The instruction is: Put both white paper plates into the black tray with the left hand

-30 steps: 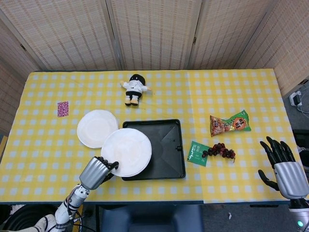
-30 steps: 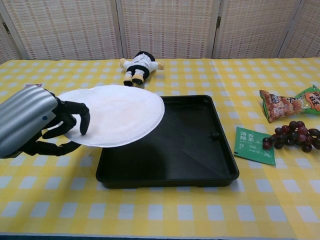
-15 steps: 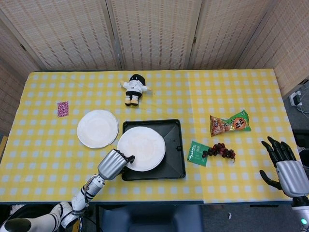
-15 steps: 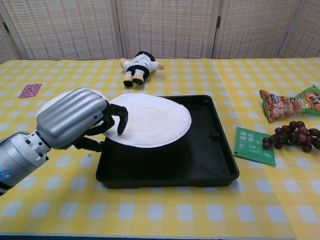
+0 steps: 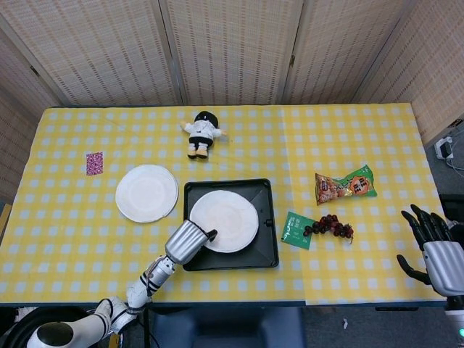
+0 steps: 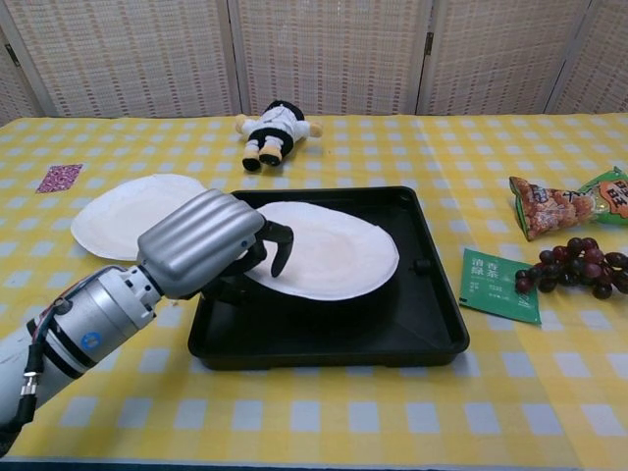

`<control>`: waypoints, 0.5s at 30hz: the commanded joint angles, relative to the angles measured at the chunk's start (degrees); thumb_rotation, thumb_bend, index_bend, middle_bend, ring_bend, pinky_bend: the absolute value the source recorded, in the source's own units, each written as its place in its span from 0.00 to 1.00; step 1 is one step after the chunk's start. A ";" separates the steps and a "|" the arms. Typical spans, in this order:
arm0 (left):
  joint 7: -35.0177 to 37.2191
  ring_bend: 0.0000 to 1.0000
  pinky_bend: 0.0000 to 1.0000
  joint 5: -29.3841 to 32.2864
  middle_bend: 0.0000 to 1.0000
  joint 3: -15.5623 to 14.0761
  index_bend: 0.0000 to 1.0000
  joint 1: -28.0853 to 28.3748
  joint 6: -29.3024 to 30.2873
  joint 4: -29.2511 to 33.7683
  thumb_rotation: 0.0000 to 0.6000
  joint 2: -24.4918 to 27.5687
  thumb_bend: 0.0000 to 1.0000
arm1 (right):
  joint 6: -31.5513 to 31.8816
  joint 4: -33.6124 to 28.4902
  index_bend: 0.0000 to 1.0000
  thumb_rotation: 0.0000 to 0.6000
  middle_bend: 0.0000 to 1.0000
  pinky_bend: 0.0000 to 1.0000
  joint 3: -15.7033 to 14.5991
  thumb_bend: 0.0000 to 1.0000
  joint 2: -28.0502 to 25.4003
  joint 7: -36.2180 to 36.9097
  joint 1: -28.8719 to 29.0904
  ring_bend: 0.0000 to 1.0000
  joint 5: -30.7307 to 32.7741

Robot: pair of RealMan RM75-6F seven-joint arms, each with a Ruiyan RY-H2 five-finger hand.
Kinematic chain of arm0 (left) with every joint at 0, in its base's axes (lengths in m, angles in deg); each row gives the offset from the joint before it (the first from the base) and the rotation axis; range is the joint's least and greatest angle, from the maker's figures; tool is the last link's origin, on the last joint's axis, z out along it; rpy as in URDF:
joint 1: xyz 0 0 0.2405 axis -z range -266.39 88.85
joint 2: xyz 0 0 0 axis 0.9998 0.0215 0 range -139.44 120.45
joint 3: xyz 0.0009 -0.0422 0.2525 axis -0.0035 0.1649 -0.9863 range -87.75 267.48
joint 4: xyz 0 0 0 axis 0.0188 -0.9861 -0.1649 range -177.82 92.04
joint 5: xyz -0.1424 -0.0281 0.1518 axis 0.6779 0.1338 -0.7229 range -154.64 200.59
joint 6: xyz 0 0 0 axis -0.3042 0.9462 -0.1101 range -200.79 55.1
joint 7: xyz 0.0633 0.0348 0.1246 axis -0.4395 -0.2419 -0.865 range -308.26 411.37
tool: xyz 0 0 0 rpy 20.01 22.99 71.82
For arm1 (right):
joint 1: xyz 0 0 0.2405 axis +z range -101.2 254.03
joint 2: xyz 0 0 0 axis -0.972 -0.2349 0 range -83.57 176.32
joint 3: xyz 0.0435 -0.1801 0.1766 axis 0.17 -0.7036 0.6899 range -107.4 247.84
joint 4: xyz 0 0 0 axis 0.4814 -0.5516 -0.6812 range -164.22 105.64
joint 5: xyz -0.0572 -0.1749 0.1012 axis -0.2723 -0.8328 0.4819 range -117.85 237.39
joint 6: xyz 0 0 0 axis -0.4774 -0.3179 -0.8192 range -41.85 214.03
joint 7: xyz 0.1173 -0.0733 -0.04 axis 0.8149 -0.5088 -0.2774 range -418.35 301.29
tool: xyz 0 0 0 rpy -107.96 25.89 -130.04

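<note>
My left hand (image 5: 188,241) (image 6: 204,243) pinches the near-left rim of a white paper plate (image 5: 225,220) (image 6: 329,262), holding it inside the black tray (image 5: 264,246) (image 6: 422,334), slightly tilted just above the tray floor. The second white paper plate (image 5: 146,192) (image 6: 130,212) lies flat on the yellow checked cloth to the left of the tray. My right hand (image 5: 435,243) rests at the table's right front corner with fingers spread and nothing in it; it shows only in the head view.
A doll (image 5: 201,132) (image 6: 275,130) lies behind the tray. Right of the tray are a green packet (image 5: 296,230) (image 6: 498,286), grapes (image 5: 332,226) (image 6: 579,265) and a snack bag (image 5: 345,184) (image 6: 567,207). A pink card (image 5: 94,163) (image 6: 60,178) lies far left.
My left hand has carried the plate rightward, from over the tray's left edge to inside the tray, and lowered it. The right hand drifted slightly right.
</note>
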 commanded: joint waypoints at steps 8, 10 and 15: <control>0.61 1.00 1.00 1.40 1.00 -0.85 0.58 1.18 -1.24 -2.52 1.00 -3.23 0.49 | -0.28 0.26 0.00 1.00 0.00 0.00 0.26 0.36 -0.02 0.14 0.01 0.00 0.49; 0.10 1.00 1.00 2.07 1.00 -0.91 0.42 1.20 -2.35 -1.70 1.00 -3.12 0.40 | -0.29 0.26 0.00 1.00 0.00 0.00 0.26 0.37 -0.01 0.18 0.00 0.00 0.47; -1.48 1.00 1.00 3.14 1.00 -0.61 0.17 0.97 -2.49 1.03 1.00 -2.05 0.18 | 0.34 0.13 0.00 1.00 0.00 0.00 0.26 0.36 -0.10 0.30 -0.27 0.00 0.13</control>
